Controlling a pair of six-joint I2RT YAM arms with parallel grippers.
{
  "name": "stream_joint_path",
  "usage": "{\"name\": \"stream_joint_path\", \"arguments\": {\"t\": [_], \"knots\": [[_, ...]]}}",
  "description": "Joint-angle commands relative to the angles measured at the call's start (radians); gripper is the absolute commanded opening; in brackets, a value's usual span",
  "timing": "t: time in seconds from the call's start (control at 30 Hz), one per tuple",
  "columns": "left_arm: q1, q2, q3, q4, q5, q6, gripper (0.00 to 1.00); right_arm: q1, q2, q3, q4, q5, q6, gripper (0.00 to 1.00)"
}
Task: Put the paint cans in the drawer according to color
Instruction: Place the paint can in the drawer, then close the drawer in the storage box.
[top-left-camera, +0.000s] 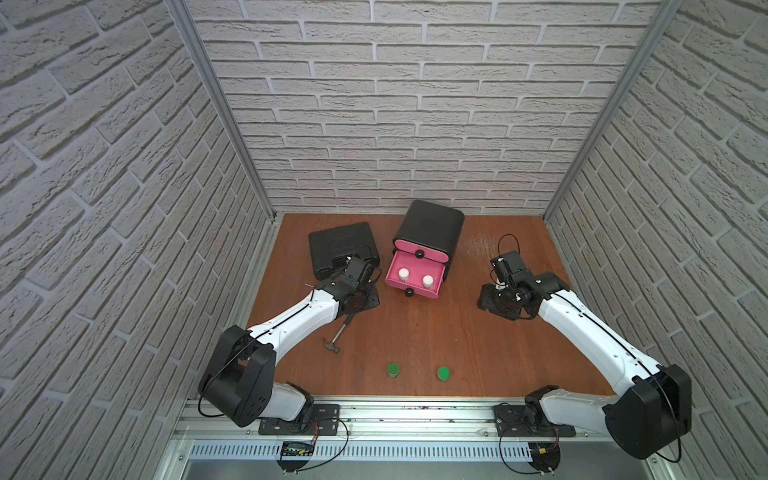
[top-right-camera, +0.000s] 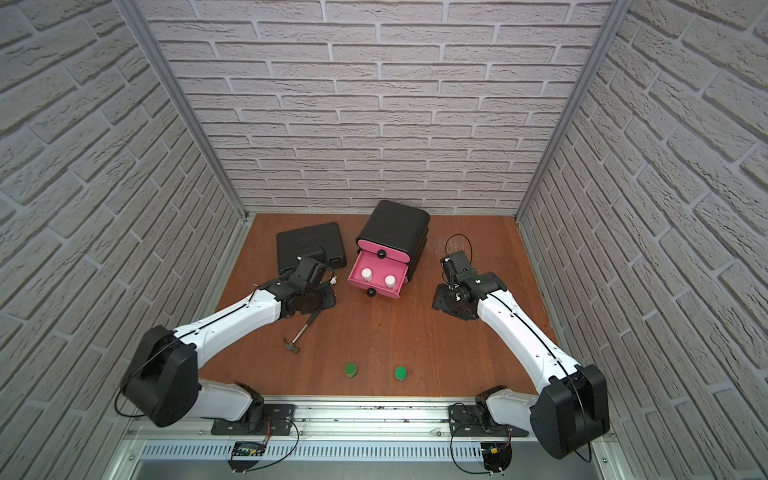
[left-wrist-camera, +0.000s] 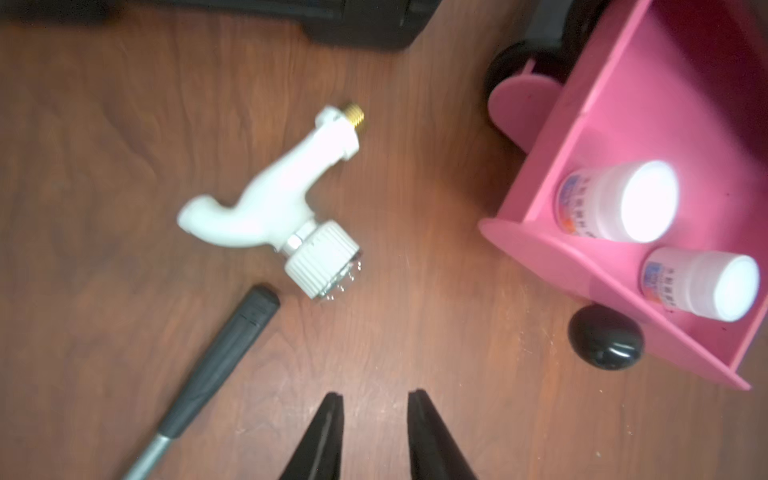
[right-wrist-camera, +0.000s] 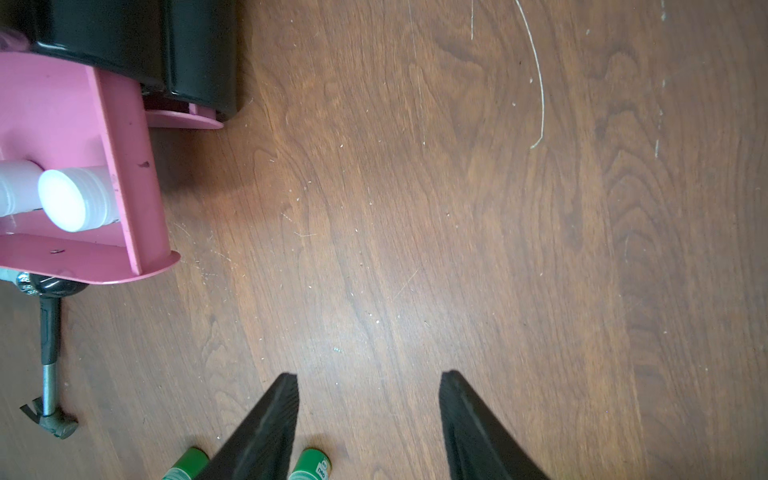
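Note:
Two white-lidded paint cans (top-left-camera: 403, 273) (top-left-camera: 427, 281) stand in the pulled-out pink drawer (top-left-camera: 392, 282) of the black drawer unit (top-left-camera: 432, 224); the left wrist view shows them too (left-wrist-camera: 623, 199) (left-wrist-camera: 706, 286). In both top views, two green-lidded paint cans (top-left-camera: 393, 369) (top-left-camera: 443, 373) stand apart near the table's front edge. My left gripper (left-wrist-camera: 376, 395) hovers over bare wood left of the drawer, its jaws a narrow gap apart with nothing between them. My right gripper (right-wrist-camera: 368, 374) is open and holds nothing, right of the drawer, with the green cans (right-wrist-camera: 311, 463) to the left of its fingers, nearer the table's front edge.
A white bent pipe fitting (left-wrist-camera: 282, 208) and a hammer (top-left-camera: 338, 336) lie by the left gripper. A closed black case (top-left-camera: 343, 249) sits at the back left. The unit's top pink drawer (top-left-camera: 419, 249) is shut. Brick-patterned walls enclose three sides.

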Motion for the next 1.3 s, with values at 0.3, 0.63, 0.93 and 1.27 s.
{"name": "stream_joint_path", "arguments": {"t": [0.3, 0.63, 0.93, 1.27], "knots": [[0.022, 0.201, 0.046, 0.382, 0.217, -0.240, 0.27, -0.007, -0.082, -0.042, 0.021, 0.033, 0.002, 0.59], [0.015, 0.257, 0.116, 0.422, 0.230, -0.265, 0.27, -0.009, -0.122, -0.057, 0.017, 0.064, 0.008, 0.59], [0.006, 0.298, 0.195, 0.424, 0.237, -0.247, 0.29, -0.010, -0.133, -0.063, 0.016, 0.067, 0.009, 0.59], [-0.014, 0.394, 0.315, 0.404, 0.259, -0.247, 0.30, -0.020, -0.195, -0.073, -0.006, 0.087, 0.015, 0.59]]}}
